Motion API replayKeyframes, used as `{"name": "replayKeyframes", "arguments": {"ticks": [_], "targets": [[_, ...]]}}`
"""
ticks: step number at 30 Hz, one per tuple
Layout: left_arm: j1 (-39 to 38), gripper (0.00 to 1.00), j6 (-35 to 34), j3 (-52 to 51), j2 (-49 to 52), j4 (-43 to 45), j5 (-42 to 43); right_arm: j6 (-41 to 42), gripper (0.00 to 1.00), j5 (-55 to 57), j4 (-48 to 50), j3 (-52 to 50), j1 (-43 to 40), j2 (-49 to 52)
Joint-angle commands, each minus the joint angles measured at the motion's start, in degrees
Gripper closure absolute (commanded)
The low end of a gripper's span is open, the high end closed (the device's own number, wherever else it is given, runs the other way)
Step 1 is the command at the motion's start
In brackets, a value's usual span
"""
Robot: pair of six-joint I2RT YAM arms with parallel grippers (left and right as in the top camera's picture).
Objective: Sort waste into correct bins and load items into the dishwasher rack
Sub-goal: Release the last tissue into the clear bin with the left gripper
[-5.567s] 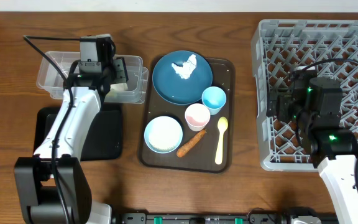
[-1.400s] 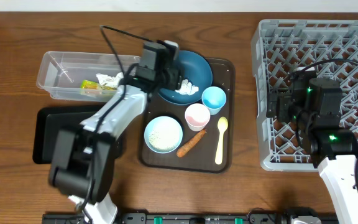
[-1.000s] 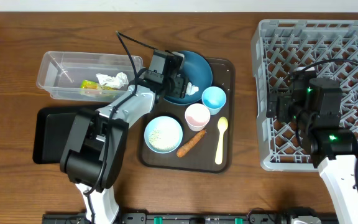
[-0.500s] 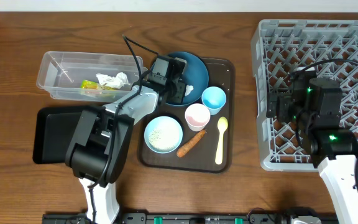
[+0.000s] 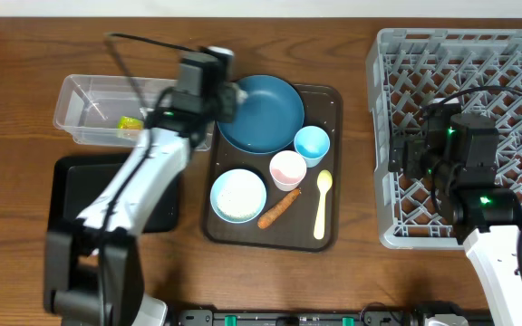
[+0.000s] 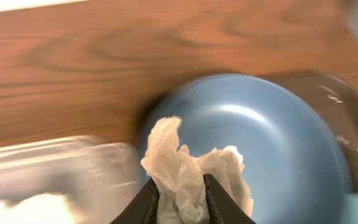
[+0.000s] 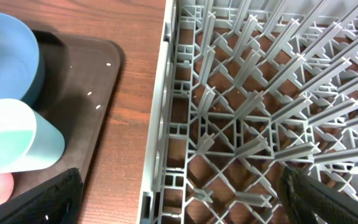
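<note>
Overhead first: locate left gripper (image 5: pixel 228 94) above the gap between clear tub (image 5: pixel 89 83) and dark blue plate (image 5: pixel 265 116), at the plate's left rim; do not read its grip from here. Note plate face bare, yellow-green wrapper (image 5: pixel 131 123) inside the tub, black tray (image 5: pixel 66 183) just in front of the tub. Count what remains on brown tray (image 5: pixel 333 96): bowl (image 5: pixel 214 194) holding rice (image 5: pixel 239 197), pink cup (image 5: pixel 287 168), light blue cup (image 5: pixel 312 142), spoon (image 5: pixel 323 201), carrot stick (image 5: pixel 279 209). Find right gripper (image 5: pixel 401 154) parked over the left edge of dishwasher rack (image 5: pixel 478 45), well apart from the left arm, presumably to leave the tray free. On left wrist view, confirm fingers (image 6: pixel 146 200) clamped on crumpled tissue (image 6: pixel 188 165): pinched low, upper folds standing free above the pads, raised over the plate, with blurred tub wall at lower left. Judge the step as transfer toward the tub; plan release only when fully over the tub opening, to guard against clinging or drift of light tissue. On right wrist view, confirm fingers (image 7: pixel 66 188) spread wide with nothing between, rack lattice ahead right, tray corner and cups ahead left. Treat this as standby for loading after waste removal.
</note>
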Motion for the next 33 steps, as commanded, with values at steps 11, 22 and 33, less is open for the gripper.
{"name": "replayKeyframes", "arguments": {"ticks": [11, 22, 33], "targets": [[14.1, 0.67, -2.3, -0.3, -0.7, -6.8, -4.5, 0.8, 0.01, 0.2, 0.0, 1.0, 0.3, -0.1], [14.1, 0.27, -2.3, -0.3, -1.3, -7.6, -4.3, 0.8, 0.01, 0.2, 0.0, 1.0, 0.3, -0.1], [9.7, 0.25, -2.3, -0.3, -8.9, -10.3, 15.1, 0.8, 0.01, 0.2, 0.0, 1.0, 0.3, -0.1]]}}
